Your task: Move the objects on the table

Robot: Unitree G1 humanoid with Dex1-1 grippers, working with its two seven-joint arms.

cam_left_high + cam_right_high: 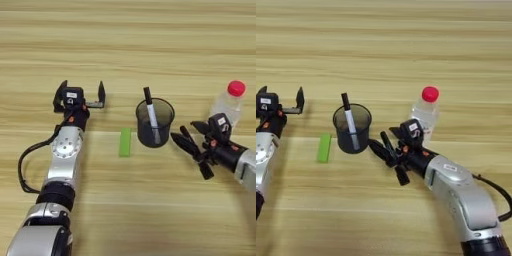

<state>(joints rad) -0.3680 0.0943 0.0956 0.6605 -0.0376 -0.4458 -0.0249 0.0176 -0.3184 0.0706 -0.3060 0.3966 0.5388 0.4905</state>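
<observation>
A dark translucent cup [163, 134] stands mid-table with one black-capped white marker pen [150, 108] leaning inside it. Just right of the cup, my right gripper [387, 150] is opening, with its tip close to the cup's wall. The clear bottle [226, 108] with a red cap stands upright behind that gripper, apart from it. My left gripper [82, 90] is open and idle at the left, its fingers spread wide with nothing between them.
A small green block [124, 141] lies flat between my left arm and the cup. The light wooden table [125, 40] stretches bare beyond the objects. A black cable loops beside my left forearm [64, 150].
</observation>
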